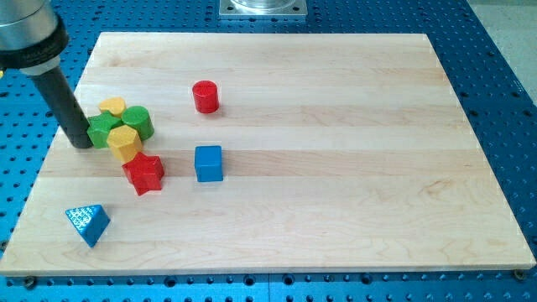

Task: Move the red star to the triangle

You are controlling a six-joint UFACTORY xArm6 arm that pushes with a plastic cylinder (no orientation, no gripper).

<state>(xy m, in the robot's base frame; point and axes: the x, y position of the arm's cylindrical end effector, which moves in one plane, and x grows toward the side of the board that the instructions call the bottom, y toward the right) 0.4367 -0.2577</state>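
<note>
The red star [144,174] lies at the view's left of the wooden board, touching the yellow hexagon block [124,143] above it. The blue triangle [88,223] lies near the board's bottom left corner, below and left of the star, apart from it. My tip [81,143] rests on the board at the left side of the cluster, touching or almost touching the green star-shaped block [102,128]. It stands above and left of the red star.
A green cylinder [138,122] and a second yellow block [112,106] sit in the same cluster. A blue cube [209,163] lies right of the red star. A red cylinder [205,96] stands further up. The board's left edge [50,159] is close to my tip.
</note>
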